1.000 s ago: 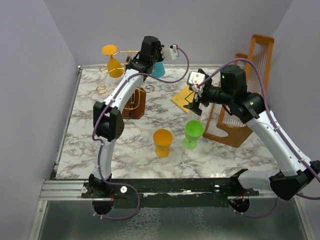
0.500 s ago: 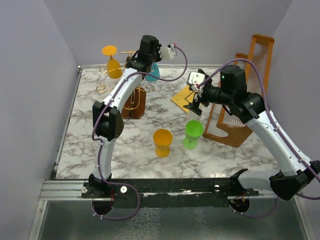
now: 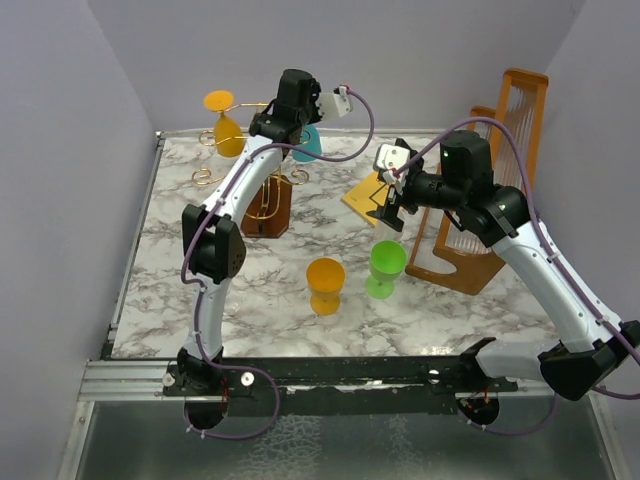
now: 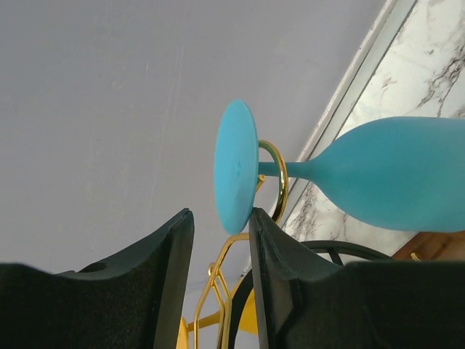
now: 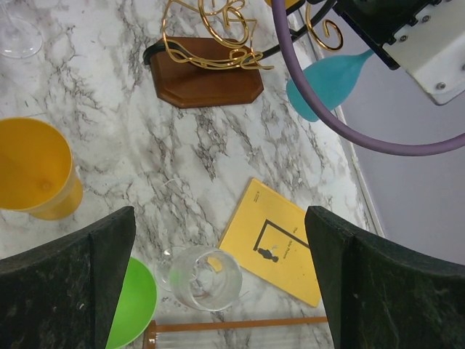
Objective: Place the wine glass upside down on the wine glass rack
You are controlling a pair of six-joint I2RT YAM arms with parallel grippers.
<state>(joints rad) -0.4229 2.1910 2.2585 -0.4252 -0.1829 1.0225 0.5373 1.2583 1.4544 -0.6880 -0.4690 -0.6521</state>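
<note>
Left wrist view: left pincer (image 4: 221,214) parted, flanking the foot of one teal wine glass (image 4: 392,174), hung upside down on the gold wire rack (image 4: 280,185). Right pincer (image 5: 218,214) gapes wide above one clear glass (image 5: 207,280) and one yellow booklet (image 5: 280,243), print unreadable.

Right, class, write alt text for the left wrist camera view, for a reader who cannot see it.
A turquoise wine glass hangs by its stem in a gold wire loop of the wine glass rack, its round foot at the tips of the parted dark fingers of the left gripper. Behind are a grey wall and a corner of marble table.
</note>
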